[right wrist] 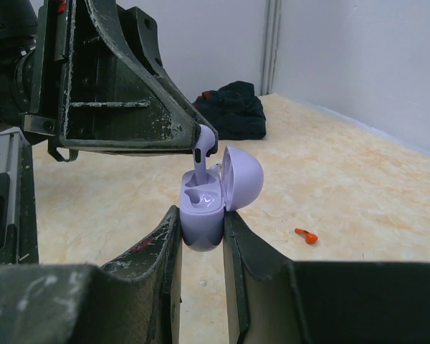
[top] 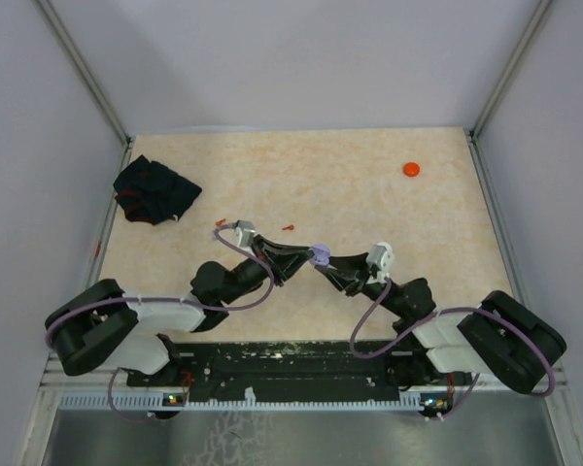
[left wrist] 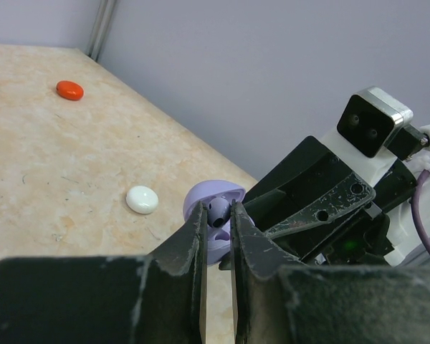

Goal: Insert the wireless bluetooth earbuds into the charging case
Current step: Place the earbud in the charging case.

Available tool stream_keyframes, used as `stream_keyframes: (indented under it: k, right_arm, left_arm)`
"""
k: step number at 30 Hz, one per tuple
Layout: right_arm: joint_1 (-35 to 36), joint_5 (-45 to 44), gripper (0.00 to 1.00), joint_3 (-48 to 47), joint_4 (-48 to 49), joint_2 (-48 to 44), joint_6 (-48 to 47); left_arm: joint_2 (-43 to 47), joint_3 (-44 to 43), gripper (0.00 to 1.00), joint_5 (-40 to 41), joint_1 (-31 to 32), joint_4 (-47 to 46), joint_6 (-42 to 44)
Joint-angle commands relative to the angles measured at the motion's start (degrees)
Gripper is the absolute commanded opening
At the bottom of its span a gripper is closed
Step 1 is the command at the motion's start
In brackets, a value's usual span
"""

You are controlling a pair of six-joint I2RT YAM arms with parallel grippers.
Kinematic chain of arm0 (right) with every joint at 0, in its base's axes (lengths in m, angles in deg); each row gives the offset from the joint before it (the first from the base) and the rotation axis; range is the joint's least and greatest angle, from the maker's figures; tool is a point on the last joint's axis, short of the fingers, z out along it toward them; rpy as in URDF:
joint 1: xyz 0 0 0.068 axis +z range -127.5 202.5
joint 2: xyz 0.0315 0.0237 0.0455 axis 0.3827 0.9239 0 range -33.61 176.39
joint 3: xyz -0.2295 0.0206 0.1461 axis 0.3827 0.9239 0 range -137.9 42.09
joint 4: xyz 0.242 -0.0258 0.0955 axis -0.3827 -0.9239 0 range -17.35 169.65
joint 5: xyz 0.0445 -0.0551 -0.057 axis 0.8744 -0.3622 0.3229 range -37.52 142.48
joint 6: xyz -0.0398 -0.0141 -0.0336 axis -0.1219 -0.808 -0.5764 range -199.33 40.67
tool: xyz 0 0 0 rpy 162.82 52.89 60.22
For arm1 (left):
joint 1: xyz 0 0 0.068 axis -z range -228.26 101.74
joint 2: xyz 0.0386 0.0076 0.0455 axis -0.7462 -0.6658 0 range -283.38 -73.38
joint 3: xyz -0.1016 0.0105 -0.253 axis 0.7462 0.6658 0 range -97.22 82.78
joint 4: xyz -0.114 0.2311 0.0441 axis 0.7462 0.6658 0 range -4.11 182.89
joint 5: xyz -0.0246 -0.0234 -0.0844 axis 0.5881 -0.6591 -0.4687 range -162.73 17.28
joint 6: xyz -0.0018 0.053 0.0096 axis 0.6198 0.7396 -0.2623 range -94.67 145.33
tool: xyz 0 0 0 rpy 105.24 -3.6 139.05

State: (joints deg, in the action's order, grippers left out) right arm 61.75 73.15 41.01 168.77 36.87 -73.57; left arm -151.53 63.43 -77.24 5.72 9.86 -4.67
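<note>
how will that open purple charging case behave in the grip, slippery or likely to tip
Probably slippery: the purple charging case looks smooth and rounded where the right pincer clamps it. Its hinged lid stands open to one side, so a push there may swing it shut or twist the case.

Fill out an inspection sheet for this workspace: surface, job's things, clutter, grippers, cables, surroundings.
Surface: beige marbled table; no spills seen.
Job's things: purple charging case, lid open; purple earbud stem-down at its slot; red earbud and second red earbud loose on the table.
Clutter: black cloth at far left; red disc at far right; white disc.
Grippers: left gripper shut on the purple earbud; right gripper shut on the charging case.
Cables: purple cables looped along each arm, apart from the case.
Surroundings: pale walls; metal corner posts.
</note>
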Motion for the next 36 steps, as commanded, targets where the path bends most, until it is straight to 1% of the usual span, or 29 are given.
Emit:
stream_keyframes:
  k: [1, 4, 6, 11, 16, 24, 29, 36]
  right_arm:
    - [0.2, -0.43, 0.0, -0.33, 9.67, -1.48, 0.66]
    - [0.14, -0.36, 0.0, -0.4, 9.61, -1.46, 0.77]
    - [0.13, -0.36, 0.0, -0.34, 9.66, -1.46, 0.76]
    - [0.13, -0.16, 0.0, -0.45, 9.62, -1.29, 0.84]
    - [0.13, -0.46, 0.0, -0.35, 9.67, -1.4, 0.84]
    - [0.17, -0.71, 0.0, -0.37, 9.62, -1.64, 1.05]
    - [0.13, -0.93, 0.0, -0.25, 9.6, -1.79, 0.98]
    - [0.15, -1.24, 0.0, -0.11, 9.62, -2.04, 0.88]
  left_arm:
    - [0.57, -0.71, 0.18, -1.22, 0.28, 3.23, 0.73]
    - [0.32, -0.68, 0.18, -1.5, 0.27, 3.1, 0.27]
    - [0.17, -0.47, 0.18, -1.93, 0.26, 1.26, -0.85]
    - [-0.83, -1.67, 0.15, -3.48, 0.78, -0.96, -3.31]
    - [-1.63, -2.73, 0.15, -2.67, 1.9, -1.2, -3.09]
    - [-1.57, -1.59, 0.14, -1.37, 2.53, -1.26, -4.04]
    - [-1.39, -0.36, 0.17, 0.08, 2.71, -1.1, -4.54]
    - [0.59, 1.26, 0.2, 1.95, 2.8, 2.05, -3.98]
